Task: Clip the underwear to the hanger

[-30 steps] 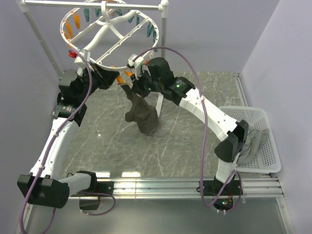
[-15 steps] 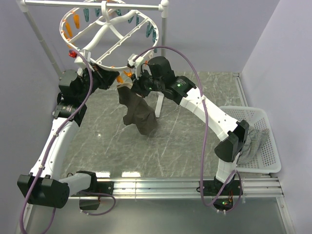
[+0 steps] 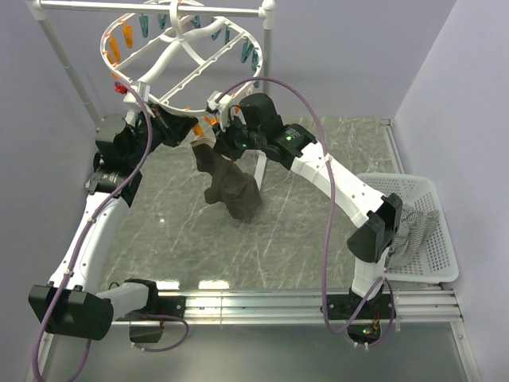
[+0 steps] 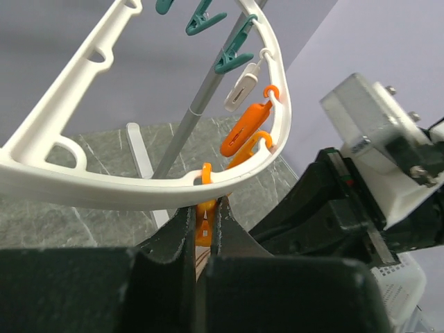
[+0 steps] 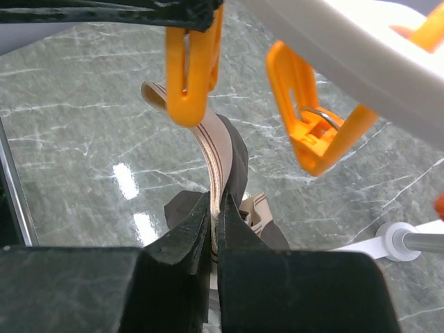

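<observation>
The underwear [image 3: 231,187], dark olive-brown, hangs in the air from its tan waistband [image 5: 218,149]. My right gripper [image 5: 216,205] is shut on that waistband. The band's upper end rises behind an orange clothespin [image 5: 191,69] just above it; whether they touch I cannot tell. My left gripper [image 4: 202,211] is shut on this same orange clothespin [image 4: 202,222], which dangles from the near rim of the white hanger [image 4: 104,187]. In the top view the left gripper [image 3: 193,131] and right gripper [image 3: 216,137] meet under the hanger [image 3: 107,36].
A second orange clothespin [image 5: 312,118] hangs right of the pinched one, with teal ones [image 4: 232,59] farther along the rim. The hanger hangs from a white pole rail stand [image 3: 159,9]. A white basket [image 3: 421,191] holding grey striped cloth [image 3: 409,239] sits at the right.
The right gripper has held the waistband in about the same place. The hanger has swung slightly. The left gripper has stayed on the pin.
</observation>
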Motion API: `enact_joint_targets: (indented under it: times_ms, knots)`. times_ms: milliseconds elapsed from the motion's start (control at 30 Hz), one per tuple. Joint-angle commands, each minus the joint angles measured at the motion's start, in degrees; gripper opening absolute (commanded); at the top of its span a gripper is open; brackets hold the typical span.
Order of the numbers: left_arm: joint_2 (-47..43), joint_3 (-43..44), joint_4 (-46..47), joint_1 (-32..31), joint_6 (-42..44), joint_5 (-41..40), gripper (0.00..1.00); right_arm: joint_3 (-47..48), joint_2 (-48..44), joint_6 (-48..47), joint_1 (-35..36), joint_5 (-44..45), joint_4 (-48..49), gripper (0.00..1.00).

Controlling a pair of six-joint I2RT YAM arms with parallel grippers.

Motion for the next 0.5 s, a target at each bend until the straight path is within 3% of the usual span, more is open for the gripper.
enact_joint_targets:
  times_ms: [0,467]
  knots:
    - [-1.6,-0.5,0.9,0.0,-0.8,4.7,0.0,2.0,0.0,-0.6,-0.8,-1.1,0.7,0.0]
    - [-0.8,-0.4,-0.2,0.0,6.7,7.7,0.0,7.3,1.3,0.9,-2.0,-5.1,-1.4,0.0]
